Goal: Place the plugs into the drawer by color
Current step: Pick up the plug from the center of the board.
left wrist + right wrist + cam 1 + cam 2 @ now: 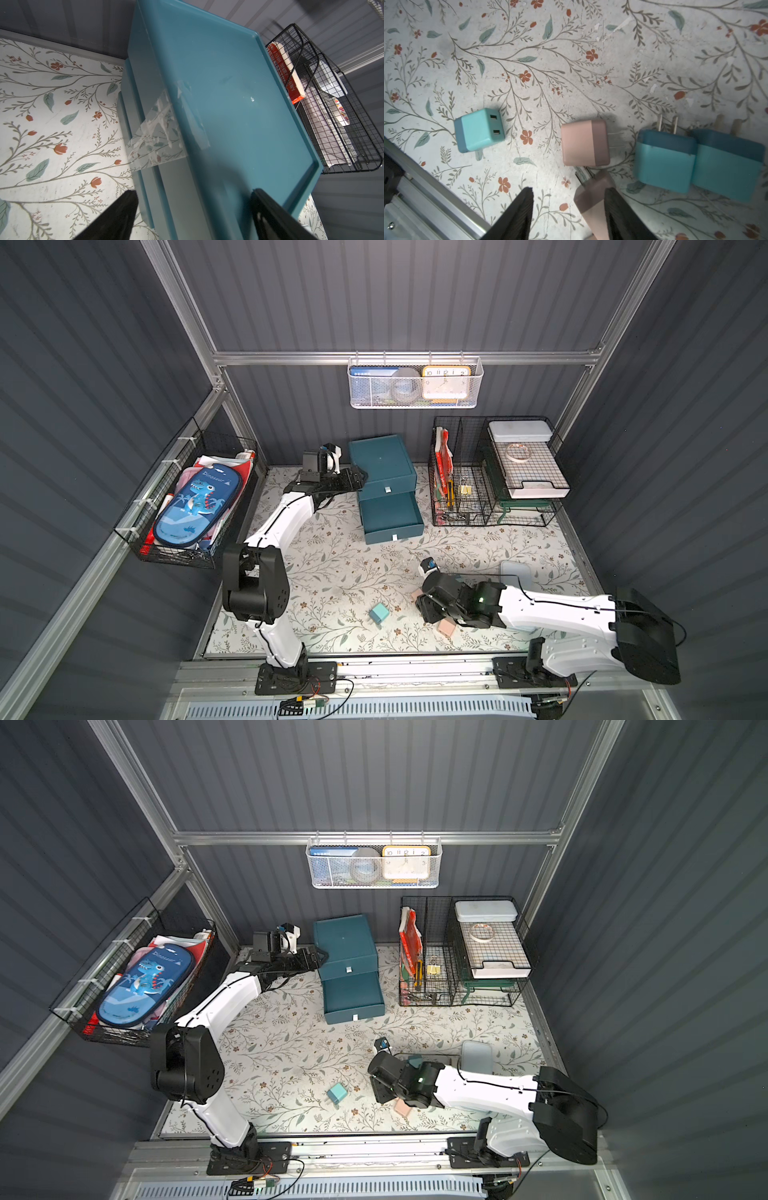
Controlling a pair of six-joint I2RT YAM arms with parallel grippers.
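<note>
Arms diverge: left arm at drawer, right arm over plugs.

**Our flowery table**

We see a flowery table. On it stand the teal drawer at upper middle and a black wire rack at upper right. A blue plug and a pink plug lie at lower middle.

The plugs look like matt, smooth plastic. The drawer is smooth teal plastic with a faint sheen (glossy clear tape stuck to it). The floral mat is scuffed; the rack is black metal wire.
</note>
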